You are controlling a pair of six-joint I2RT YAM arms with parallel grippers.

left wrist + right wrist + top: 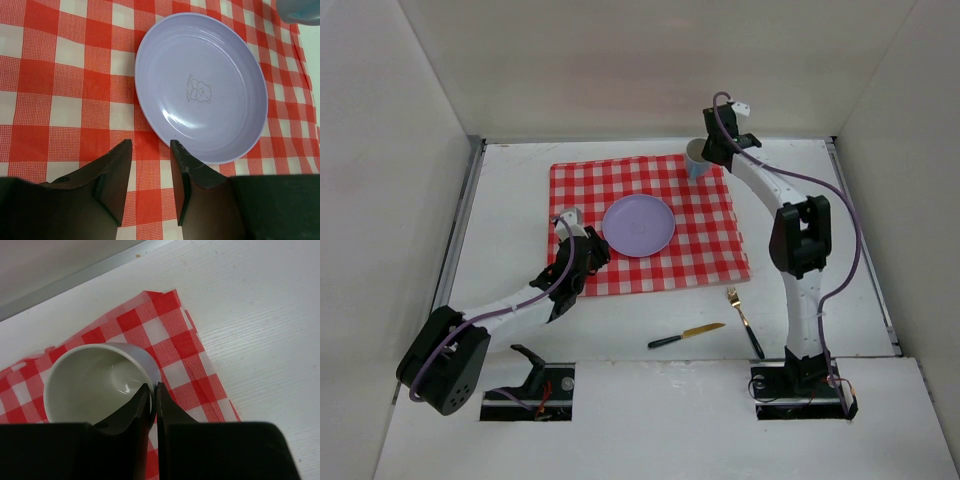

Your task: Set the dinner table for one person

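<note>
The right tool (154, 390) was clamped on the rim of the cup (90, 382), at the far right corner of the checked cloth (175, 340) on the tabletop (265, 310); the cup looked light, stiff, slick, probably breakable, best pinched by its wall; the left tool (150, 150) hung parted, empty, beside the plate (200, 85).

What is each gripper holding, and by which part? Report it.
Right gripper pinches the cup by its rim, one finger inside, one outside. Left gripper holds nothing, jaws apart over the checked cloth.
</note>
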